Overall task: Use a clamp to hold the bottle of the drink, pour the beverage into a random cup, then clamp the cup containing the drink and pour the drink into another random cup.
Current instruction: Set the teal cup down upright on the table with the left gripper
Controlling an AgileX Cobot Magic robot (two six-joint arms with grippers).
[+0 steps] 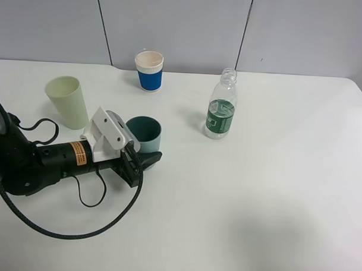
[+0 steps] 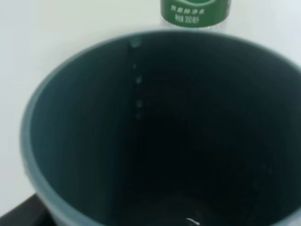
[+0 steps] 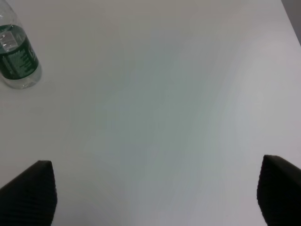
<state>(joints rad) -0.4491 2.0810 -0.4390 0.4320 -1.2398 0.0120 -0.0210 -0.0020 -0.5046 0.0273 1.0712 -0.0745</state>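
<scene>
Left tool (image 1: 145,160) closed down on teal tumbler (image 1: 144,133), gripping near its base, probably; contact half hidden. Tumbler upright on surface (image 1: 274,192). Right tool (image 3: 155,197) stood wide open, empty. Bottle (image 1: 221,112) upright, well apart from both tools.

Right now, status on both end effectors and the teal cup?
Left end effector shut on teal cup, upright. Right end effector open, empty. Bottle standing apart. Nothing blocking pale green cup.

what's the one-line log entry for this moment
left gripper: shut on teal cup | right gripper: open, nothing between jaws | bottle: upright, uncapped | pale green cup: upright, untouched
</scene>
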